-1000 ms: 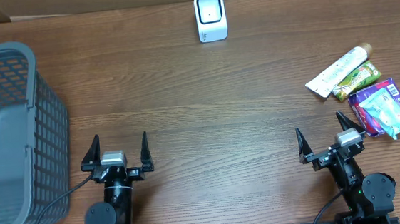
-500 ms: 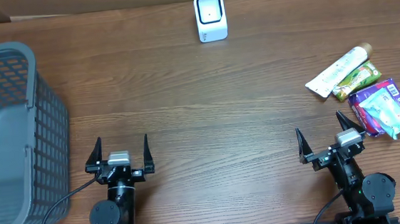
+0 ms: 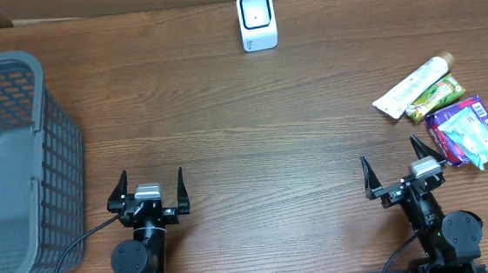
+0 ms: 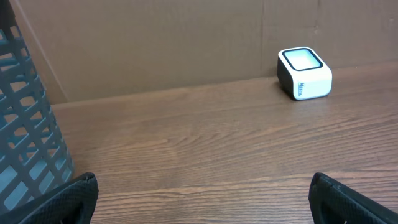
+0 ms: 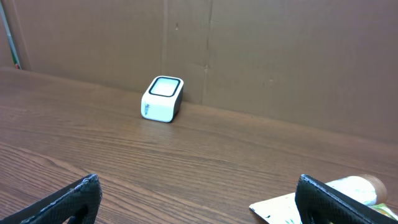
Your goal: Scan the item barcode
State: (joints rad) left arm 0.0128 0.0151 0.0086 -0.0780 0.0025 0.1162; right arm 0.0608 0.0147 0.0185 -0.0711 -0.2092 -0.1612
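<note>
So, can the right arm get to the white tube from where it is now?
Probably yes. The right claw is open and empty, bare table lies between it and the white tube, and nothing covers the tube.

**What's sitting on the table right now**

It's a dark brown wood-grain table (image 3: 269, 126). A grey mesh basket (image 3: 63, 159) stands at the left edge, and a small white scanner (image 3: 257, 19) sits at the middle of the far edge. Over on the right there's a little pile: a white tube (image 3: 414, 85), a green pouch (image 3: 435, 97) touching it, and just beside those a purple packet (image 3: 478, 111) with a light blue pack (image 3: 475, 140) overlapping it.
</note>
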